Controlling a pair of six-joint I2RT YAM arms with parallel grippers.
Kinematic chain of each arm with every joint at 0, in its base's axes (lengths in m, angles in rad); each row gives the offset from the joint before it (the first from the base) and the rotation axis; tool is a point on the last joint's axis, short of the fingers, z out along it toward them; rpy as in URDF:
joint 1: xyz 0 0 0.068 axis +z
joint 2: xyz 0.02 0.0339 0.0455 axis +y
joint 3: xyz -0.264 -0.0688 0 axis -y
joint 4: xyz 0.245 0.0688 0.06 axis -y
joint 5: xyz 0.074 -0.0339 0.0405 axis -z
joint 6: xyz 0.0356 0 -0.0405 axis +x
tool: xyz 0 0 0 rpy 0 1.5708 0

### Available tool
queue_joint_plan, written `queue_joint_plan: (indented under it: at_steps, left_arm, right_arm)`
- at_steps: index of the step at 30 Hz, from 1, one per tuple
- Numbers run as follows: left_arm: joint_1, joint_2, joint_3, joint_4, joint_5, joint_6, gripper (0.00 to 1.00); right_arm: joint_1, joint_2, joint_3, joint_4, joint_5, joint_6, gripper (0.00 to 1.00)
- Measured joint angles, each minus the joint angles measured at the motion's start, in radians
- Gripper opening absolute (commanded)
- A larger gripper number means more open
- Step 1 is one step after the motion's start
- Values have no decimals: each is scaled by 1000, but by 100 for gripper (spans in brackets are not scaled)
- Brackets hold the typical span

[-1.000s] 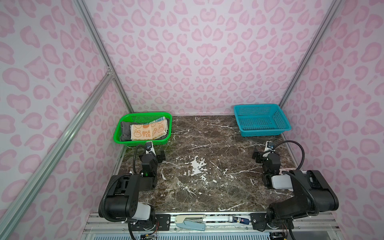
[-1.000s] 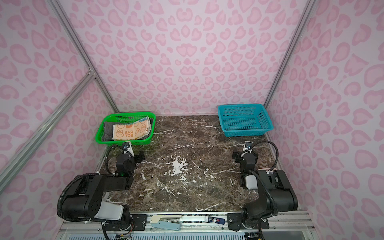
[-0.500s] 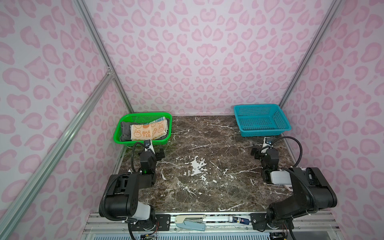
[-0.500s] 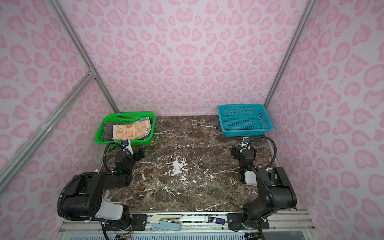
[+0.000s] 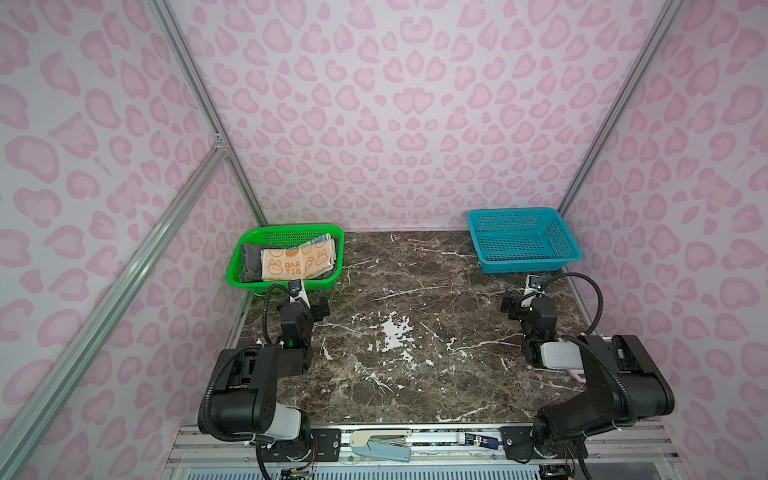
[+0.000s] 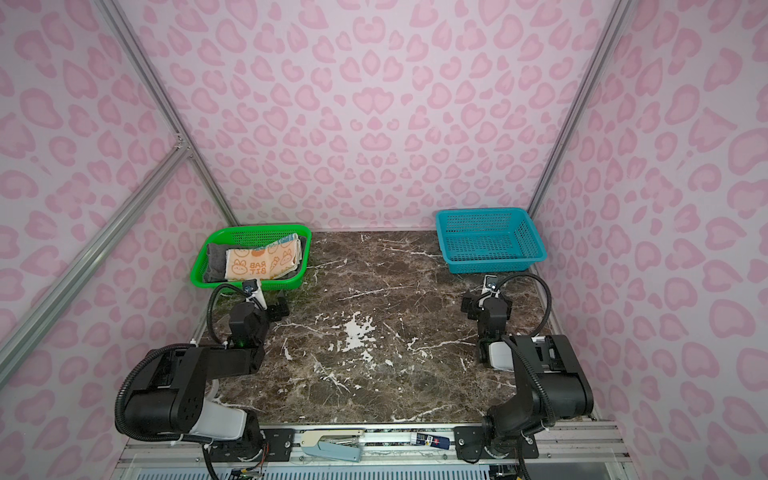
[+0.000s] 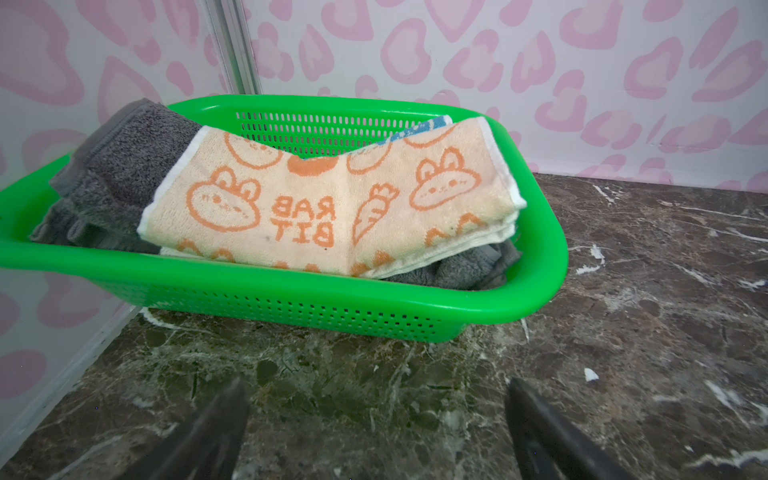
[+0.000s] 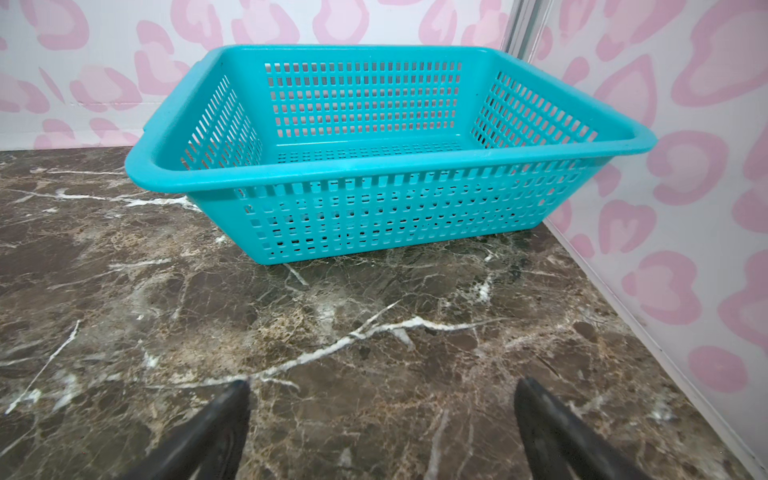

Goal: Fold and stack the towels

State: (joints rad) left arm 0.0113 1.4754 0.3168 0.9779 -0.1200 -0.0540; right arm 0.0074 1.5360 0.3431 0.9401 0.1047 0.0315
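Observation:
The towels lie in the green basket [image 5: 286, 229] [image 6: 257, 229] [image 7: 291, 286] at the back left. The orange-cream rabbit towel [image 5: 293, 266] [image 6: 257, 266] [image 7: 332, 199] lies folded on top. The dark-grey towel [image 5: 249, 259] [image 6: 214, 257] [image 7: 124, 158] lies under it and sticks out at one side. Only a strip of the blue towel [image 7: 419, 129] shows behind. My left gripper [image 5: 307, 303] [image 6: 266, 305] [image 7: 374, 386] hovers open over the table just in front of this basket, holding nothing. My right gripper [image 5: 521, 299] [image 6: 482, 301] [image 8: 380, 386] stands open and empty in front of the teal basket [image 5: 511, 210] [image 6: 482, 211] [image 8: 374, 166].
Nothing lies in the teal basket at the back right. Pink patterned walls close in the marble table [image 5: 415, 291] on three sides, close to both baskets. A stapler-like tool [image 5: 380, 444] lies on the front rail.
Both arms have reached a little farther back toward their baskets. The jaws stay wide and the towels have not moved.

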Motion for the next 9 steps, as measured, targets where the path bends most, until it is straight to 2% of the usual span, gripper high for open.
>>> queue_joint_plan:
  at_steps: [9]
  left_arm:
    - [2, 1, 1, -4, 1, 0, 97]
  right_arm:
    - [0, 0, 0, 0, 0, 0, 100]
